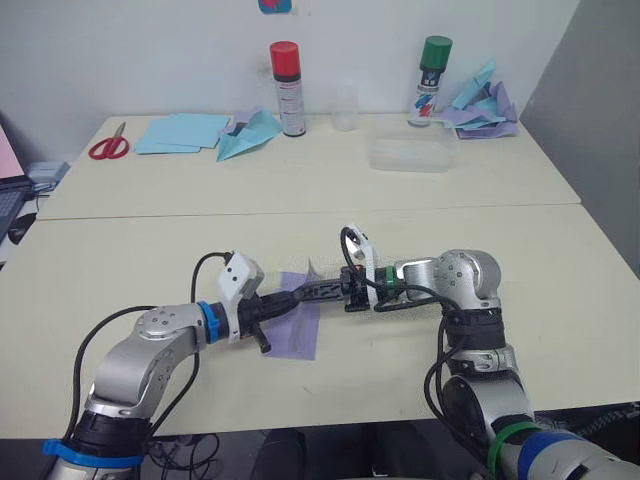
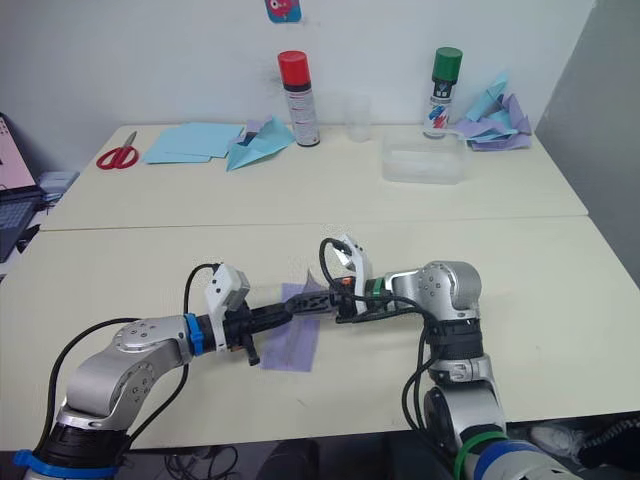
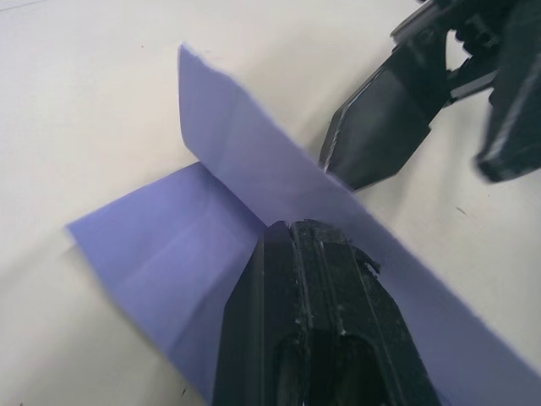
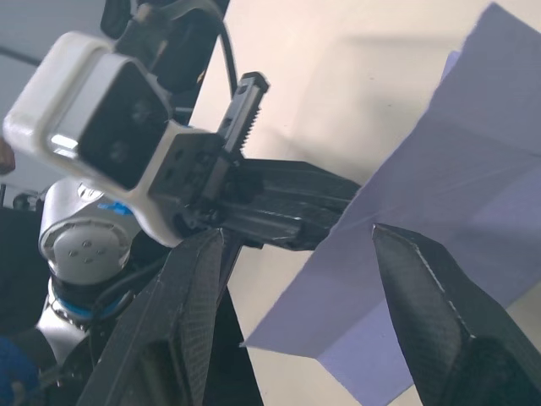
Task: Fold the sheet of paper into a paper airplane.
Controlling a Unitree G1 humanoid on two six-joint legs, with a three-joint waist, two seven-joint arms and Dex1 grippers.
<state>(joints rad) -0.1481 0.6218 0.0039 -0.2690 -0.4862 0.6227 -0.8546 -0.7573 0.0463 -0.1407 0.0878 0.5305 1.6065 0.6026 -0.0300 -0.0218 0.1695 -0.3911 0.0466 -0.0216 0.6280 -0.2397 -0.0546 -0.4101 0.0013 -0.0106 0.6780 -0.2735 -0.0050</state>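
Note:
The lavender sheet of paper (image 1: 296,328) lies on the near table, one part flat and one flap (image 3: 254,144) standing up along a crease. My left gripper (image 1: 287,300) is shut, and its tip (image 3: 292,233) rests on the flat part at the foot of the raised flap. From the other side my right gripper (image 1: 312,291) reaches in, open. One of its fingers (image 3: 380,118) touches the flap's upper edge. Between the right gripper's spread fingers (image 4: 423,279) the sheet (image 4: 448,203) and the left gripper's fingers (image 4: 287,199) are in sight.
On the far table stand a red-capped can (image 1: 286,88), a green-capped can (image 1: 433,78), a clear cup (image 1: 346,107) and a clear tub (image 1: 412,152). Red scissors (image 1: 108,146), pale blue sheets (image 1: 180,132), a blue paper plane (image 1: 248,135) and a heap of paper planes (image 1: 482,105) lie there too.

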